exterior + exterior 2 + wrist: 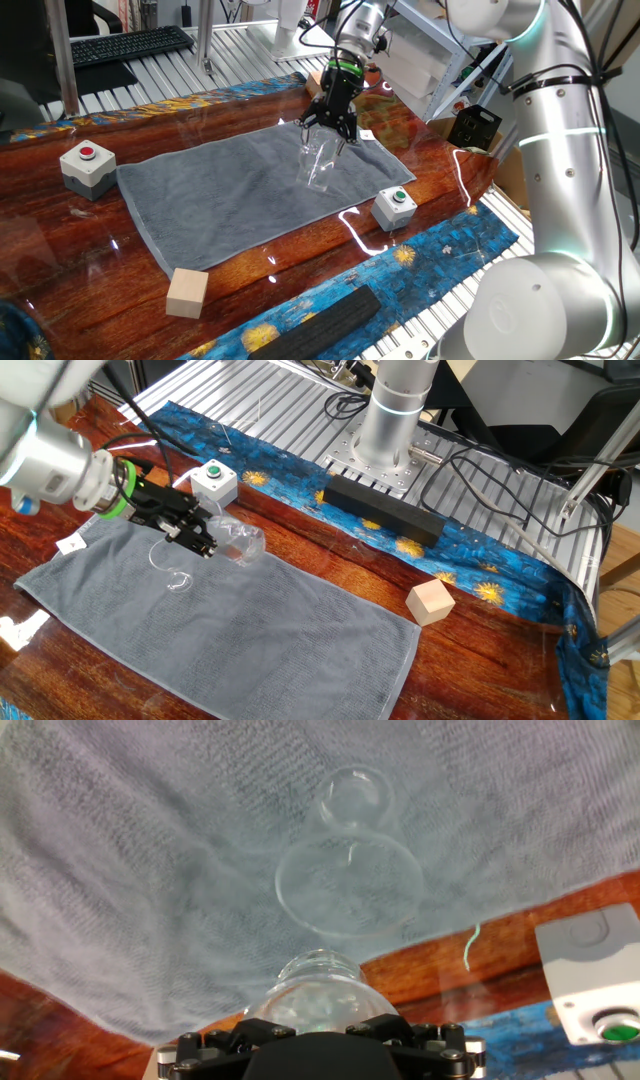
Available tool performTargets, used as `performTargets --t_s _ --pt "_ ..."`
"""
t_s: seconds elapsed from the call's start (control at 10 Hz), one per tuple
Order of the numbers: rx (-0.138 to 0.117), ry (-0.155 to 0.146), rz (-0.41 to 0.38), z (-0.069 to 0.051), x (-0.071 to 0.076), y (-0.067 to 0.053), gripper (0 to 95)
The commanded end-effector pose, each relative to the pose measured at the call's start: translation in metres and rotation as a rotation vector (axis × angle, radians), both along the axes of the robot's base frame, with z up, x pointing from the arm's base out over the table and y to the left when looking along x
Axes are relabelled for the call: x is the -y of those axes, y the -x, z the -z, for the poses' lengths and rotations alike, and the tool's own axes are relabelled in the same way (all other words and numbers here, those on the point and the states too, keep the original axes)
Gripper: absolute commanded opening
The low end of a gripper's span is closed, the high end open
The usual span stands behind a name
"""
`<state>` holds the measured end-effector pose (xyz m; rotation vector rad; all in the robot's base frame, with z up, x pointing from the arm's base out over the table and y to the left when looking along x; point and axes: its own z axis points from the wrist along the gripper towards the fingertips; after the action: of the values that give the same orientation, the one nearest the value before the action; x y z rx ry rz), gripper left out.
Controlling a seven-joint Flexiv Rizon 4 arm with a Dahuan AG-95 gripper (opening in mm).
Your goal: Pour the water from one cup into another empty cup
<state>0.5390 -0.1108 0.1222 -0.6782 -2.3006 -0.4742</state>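
My gripper (329, 128) is shut on the clear glass mug (240, 543) and holds it tilted well over, almost on its side, above the grey towel (220, 190). In the hand view the mug (320, 985) shows just ahead of my gripper (320, 1025); its handle cannot be made out. The small clear handleless glass (318, 166) stands upright on the towel right below the mug. It also shows in the other fixed view (166, 558) and, from above, in the hand view (348, 885). The water itself cannot be made out.
A white box with a green button (395, 207) sits by the towel's near right corner, also in the hand view (595, 990). A white box with a red button (88, 165) is at the left. A wooden block (187, 292) and a black bar (320, 322) lie near the front edge.
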Motion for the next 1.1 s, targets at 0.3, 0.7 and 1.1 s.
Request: performTargets --t_s 0.3,0.7,1.1 --pt "0.000 -0.001 0.005 0.0000 -0.0012 0.0010 0.0" --pt "-0.012 -0.017 0.013 -0.0002 -0.0012 0.0011 0.0" --pt "-0.029 -0.037 0.021 -0.0003 -0.0012 0.0011 0.0"
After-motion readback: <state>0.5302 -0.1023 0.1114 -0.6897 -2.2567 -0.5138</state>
